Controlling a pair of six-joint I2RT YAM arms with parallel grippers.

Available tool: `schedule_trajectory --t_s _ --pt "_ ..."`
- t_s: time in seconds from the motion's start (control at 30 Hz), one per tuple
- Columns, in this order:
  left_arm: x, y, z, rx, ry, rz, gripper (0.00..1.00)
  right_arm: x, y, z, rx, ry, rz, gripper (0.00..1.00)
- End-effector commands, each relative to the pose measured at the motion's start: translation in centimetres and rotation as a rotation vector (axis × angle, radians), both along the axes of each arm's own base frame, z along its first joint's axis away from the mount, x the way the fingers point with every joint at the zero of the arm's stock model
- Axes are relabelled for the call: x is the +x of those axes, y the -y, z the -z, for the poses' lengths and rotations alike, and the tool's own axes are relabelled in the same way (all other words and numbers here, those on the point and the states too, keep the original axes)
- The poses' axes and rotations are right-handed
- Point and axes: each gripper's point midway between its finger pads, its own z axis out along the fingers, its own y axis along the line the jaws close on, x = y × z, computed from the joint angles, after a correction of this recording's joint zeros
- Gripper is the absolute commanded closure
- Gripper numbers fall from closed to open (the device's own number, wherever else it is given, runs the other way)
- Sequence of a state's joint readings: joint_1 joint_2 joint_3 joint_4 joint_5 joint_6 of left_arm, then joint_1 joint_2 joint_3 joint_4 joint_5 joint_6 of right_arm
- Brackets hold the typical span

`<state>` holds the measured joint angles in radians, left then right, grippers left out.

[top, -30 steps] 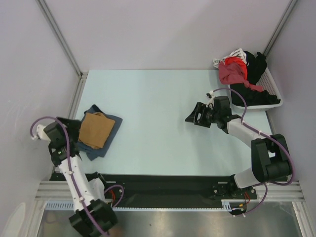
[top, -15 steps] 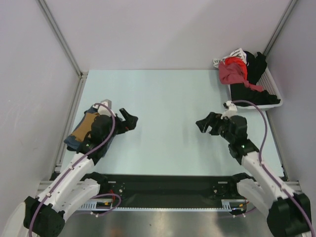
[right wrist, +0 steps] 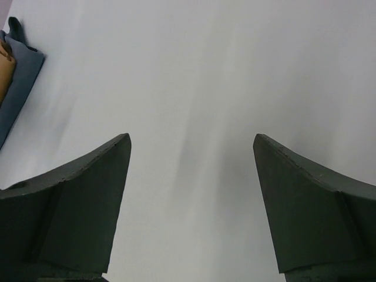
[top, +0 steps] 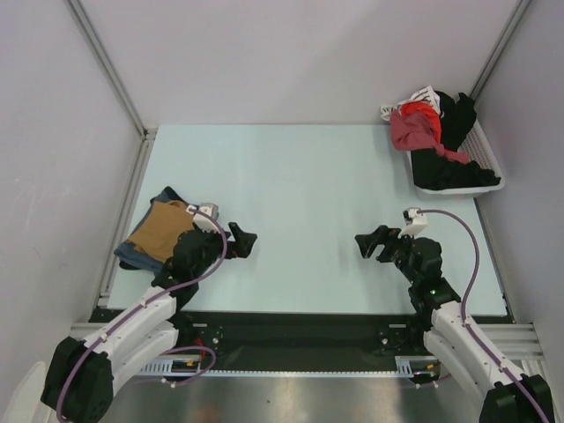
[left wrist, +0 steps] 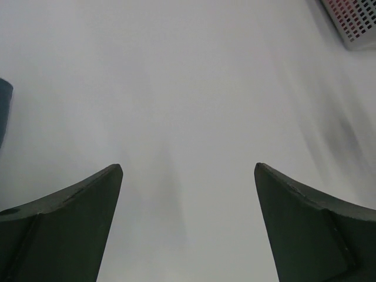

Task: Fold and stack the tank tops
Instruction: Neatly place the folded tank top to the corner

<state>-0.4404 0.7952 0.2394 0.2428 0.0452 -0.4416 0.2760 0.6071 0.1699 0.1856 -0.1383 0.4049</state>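
Folded tan-brown cloth tank top (top: 159, 231) stacked on slate-blue cloth tank top (top: 132, 256), far left. Left gripper (top: 240, 240), right gripper (top: 374, 242): spread wide, holding nothing.

The top external camera is looking down from high behind the near edge, taking in the whole table (top: 308, 176). Both wrist cameras are facing it at close range. The right one is sharing the slate-blue tank top (right wrist: 20, 76) with the overhead view.

Stack of tank tops (top: 159, 233) at left edge of table (top: 300, 176); basket (top: 460, 190) in far-right corner.
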Motion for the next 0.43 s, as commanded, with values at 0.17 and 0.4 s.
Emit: schedule_trajectory --t_s 0.17,0.4 --pt "0.91 1.59 -3.98 -0.022 0.139 0.079 0.00 1.06 -0.10 -2.18 0.005 0.075 0.006 0.11" --pt "0.82 1.35 -4.19 -0.016 0.143 0.071 0.00 1.39 -0.07 -1.77 0.004 0.046 0.017 0.12"
